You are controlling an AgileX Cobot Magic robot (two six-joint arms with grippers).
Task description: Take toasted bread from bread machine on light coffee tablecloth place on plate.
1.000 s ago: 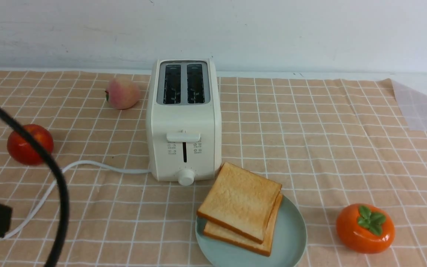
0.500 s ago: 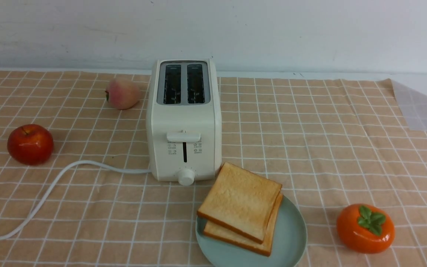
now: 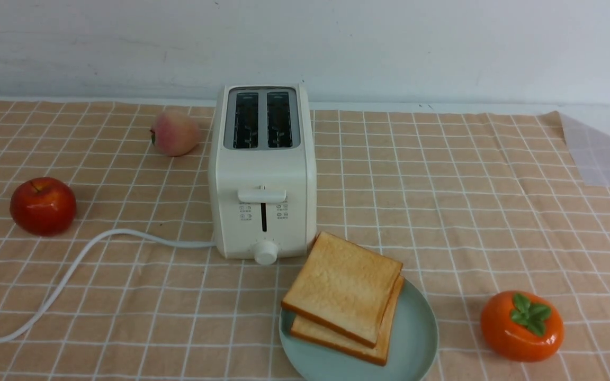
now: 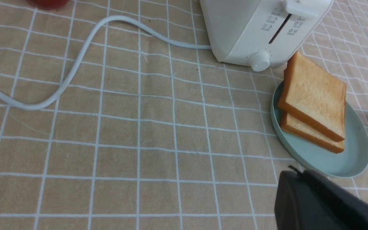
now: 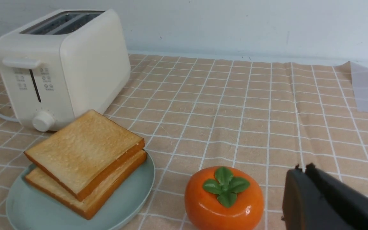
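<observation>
Now that the left arm has withdrawn, both pincers pressed together, toast (image 3: pixel 343 296) stacked on plate (image 3: pixel 416 338): task looks finished.

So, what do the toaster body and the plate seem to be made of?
The bread machine looks like smooth cream plastic with a satin finish: soft highlights, rounded moulded corners. The plate looks like matte glazed ceramic or perhaps melamine: even pale teal colour and dull sheen. The pictures cannot settle which.
</observation>
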